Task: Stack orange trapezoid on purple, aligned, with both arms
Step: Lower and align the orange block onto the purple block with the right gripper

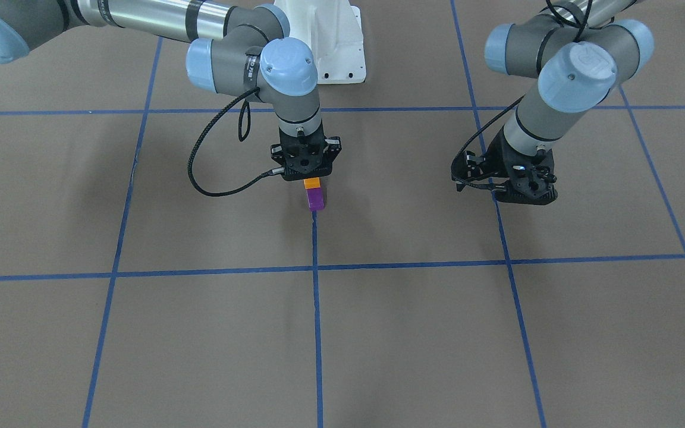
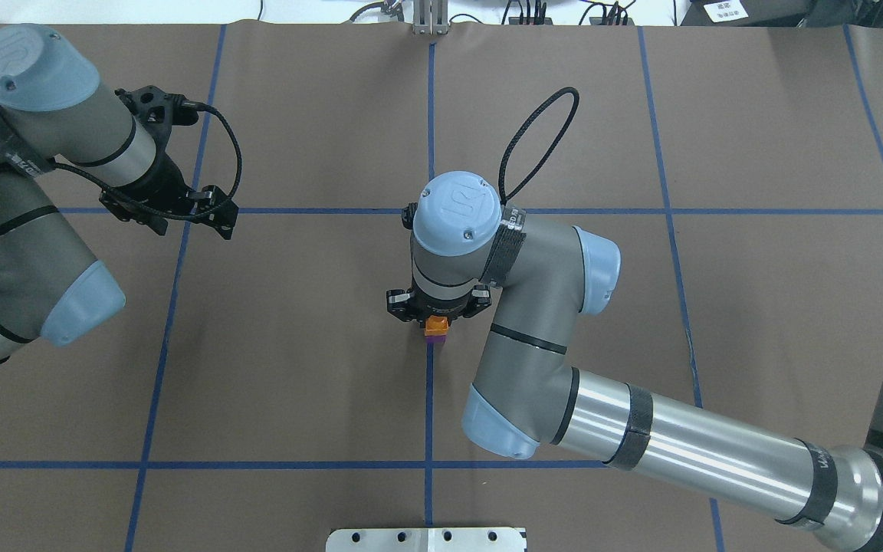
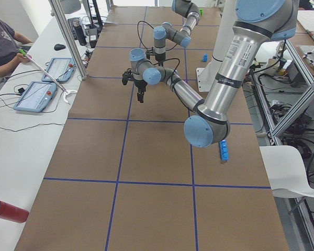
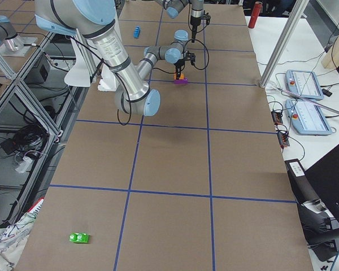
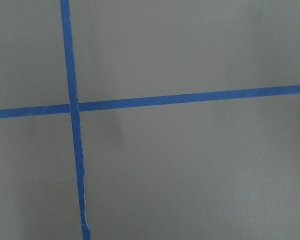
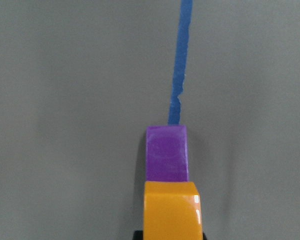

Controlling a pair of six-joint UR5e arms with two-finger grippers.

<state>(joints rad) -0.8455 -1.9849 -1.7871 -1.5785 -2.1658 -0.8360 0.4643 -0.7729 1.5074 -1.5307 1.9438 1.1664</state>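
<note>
The orange trapezoid (image 1: 313,182) sits directly over the purple brick (image 1: 316,200) at the table's middle, on a blue tape line. From these views I cannot tell whether they touch. My right gripper (image 1: 308,177) points straight down and is shut on the orange trapezoid. In the right wrist view the orange trapezoid (image 6: 171,210) is close and the purple brick (image 6: 166,152) lies just beyond it. Both also show in the overhead view, orange (image 2: 436,325) above purple (image 2: 434,340). My left gripper (image 1: 525,191) hangs empty and open off to the side, over a tape crossing (image 5: 74,106).
A long blue four-stud brick (image 3: 223,150) and a small blue brick (image 3: 204,57) lie near the robot's side of the table. A green piece (image 4: 79,237) lies far off. A red cylinder (image 3: 8,210) lies at the table's end. The white robot base (image 1: 330,41) stands behind.
</note>
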